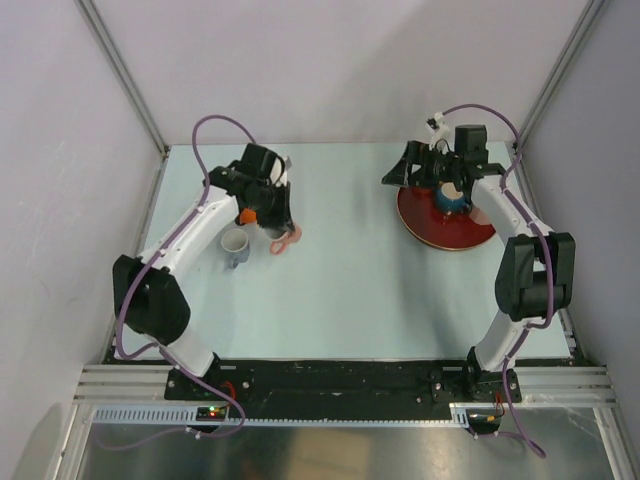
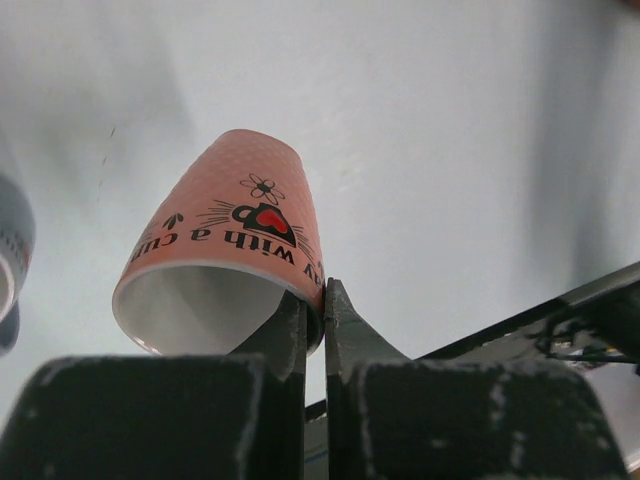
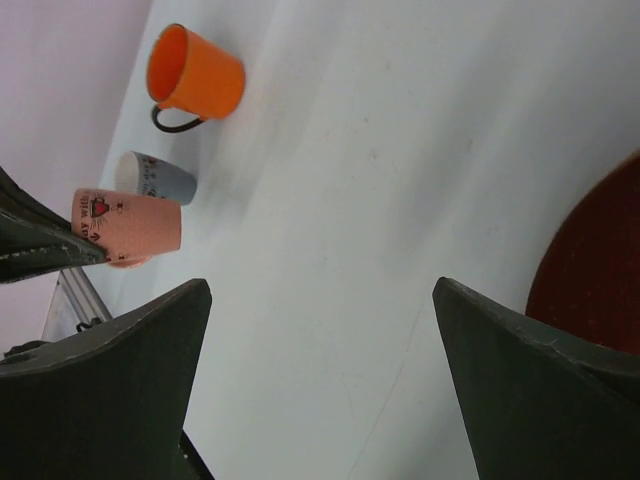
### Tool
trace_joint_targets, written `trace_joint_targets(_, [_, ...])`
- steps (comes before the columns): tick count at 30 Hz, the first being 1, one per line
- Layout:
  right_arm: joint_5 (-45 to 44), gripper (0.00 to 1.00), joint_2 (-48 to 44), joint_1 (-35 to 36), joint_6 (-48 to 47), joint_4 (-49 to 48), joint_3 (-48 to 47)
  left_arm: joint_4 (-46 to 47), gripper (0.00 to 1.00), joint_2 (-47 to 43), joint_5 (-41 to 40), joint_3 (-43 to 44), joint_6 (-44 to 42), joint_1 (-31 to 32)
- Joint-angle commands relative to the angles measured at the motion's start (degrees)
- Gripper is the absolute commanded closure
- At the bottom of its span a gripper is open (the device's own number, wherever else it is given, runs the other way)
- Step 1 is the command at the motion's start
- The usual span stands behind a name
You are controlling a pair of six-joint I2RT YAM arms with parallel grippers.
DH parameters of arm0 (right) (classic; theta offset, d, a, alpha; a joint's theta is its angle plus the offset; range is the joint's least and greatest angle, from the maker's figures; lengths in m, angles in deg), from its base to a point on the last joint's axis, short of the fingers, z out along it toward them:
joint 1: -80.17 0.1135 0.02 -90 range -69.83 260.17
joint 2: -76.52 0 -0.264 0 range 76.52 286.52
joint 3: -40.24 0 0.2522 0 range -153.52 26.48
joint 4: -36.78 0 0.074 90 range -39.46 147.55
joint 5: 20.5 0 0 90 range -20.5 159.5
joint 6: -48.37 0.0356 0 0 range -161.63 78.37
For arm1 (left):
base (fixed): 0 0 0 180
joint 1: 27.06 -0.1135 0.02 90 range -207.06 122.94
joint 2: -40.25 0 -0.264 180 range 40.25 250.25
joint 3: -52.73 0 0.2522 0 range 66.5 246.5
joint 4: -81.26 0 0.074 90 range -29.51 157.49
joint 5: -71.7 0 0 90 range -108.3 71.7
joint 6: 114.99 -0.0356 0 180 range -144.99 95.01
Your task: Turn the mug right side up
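The pink mug (image 2: pixel 225 260) with black lettering and a red heart is held tilted, its mouth facing my left wrist and its base pointing away. My left gripper (image 2: pixel 313 305) is shut on its rim, one finger inside and one outside. In the top view the pink mug (image 1: pixel 284 238) is at the left middle of the table, under my left gripper (image 1: pixel 275 225). In the right wrist view it lies roughly sideways (image 3: pixel 128 225). My right gripper (image 3: pixel 322 290) is open and empty, far off over the table's right side (image 1: pixel 402 172).
A grey mug (image 1: pixel 235 247) stands upright just left of the pink one. An orange mug (image 3: pixel 195 75) sits behind them. A red plate (image 1: pixel 470 230) at the right back carries a blue mug (image 1: pixel 452 197). Side walls close in the table.
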Motion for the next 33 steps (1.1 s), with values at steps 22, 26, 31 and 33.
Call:
trace_joint_targets(22, [-6.7, 0.00, -17.1, 1.6, -3.4, 0.0, 12.6, -2.2, 1.00, 7.6, -12.2, -0.7, 2.8, 2.4])
trace_joint_targets(26, [-5.9, 0.01, -18.0, 1.9, -3.3, -0.6, 13.0, -2.2, 1.00, 10.7, -10.9, 0.7, 2.1, 2.2])
trace_joint_targets(31, [-5.6, 0.00, -18.0, 1.5, -3.3, -0.8, 13.1, -3.4, 1.00, 11.3, -12.7, -0.3, 3.3, 2.3])
trace_joint_targets(33, [-5.5, 0.00, -17.9, 1.2, -3.2, -0.7, 13.1, -4.3, 1.00, 11.1, -14.6, -1.3, 4.0, 2.4])
